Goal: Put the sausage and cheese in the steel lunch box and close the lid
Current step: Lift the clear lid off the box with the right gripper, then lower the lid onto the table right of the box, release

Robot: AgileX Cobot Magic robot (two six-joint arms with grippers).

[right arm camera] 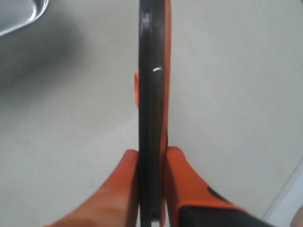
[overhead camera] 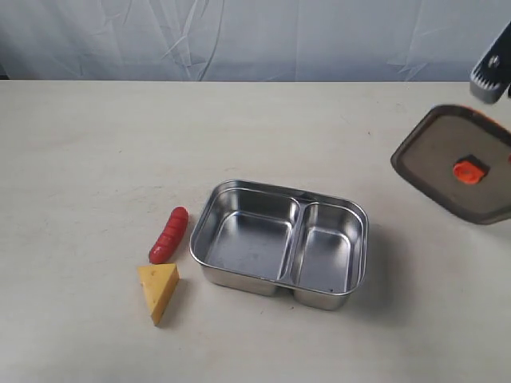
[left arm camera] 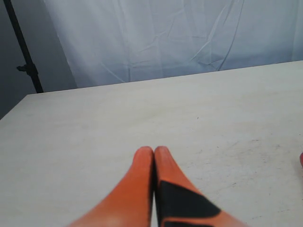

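Status: right gripper [right arm camera: 151,153] clamped on the lid [overhead camera: 455,163]; left gripper [left arm camera: 154,150] with fingers together, holding nothing.

I read the right gripper's orange fingers [right arm camera: 123,184] pressed on both faces of the lid, which shows edge-on in the right wrist view. In the exterior view the lid hangs tilted, orange valve tab [overhead camera: 469,170] facing the camera, to the right of the steel lunch box [overhead camera: 239,279] and apart from it. The lunch box sits uncovered on the table [overhead camera: 80,159]. The sausage [overhead camera: 169,234] lies on the table just beside the box's left wall; the cheese [overhead camera: 158,290] lies at the sausage's near end, and I cannot tell whether they touch.
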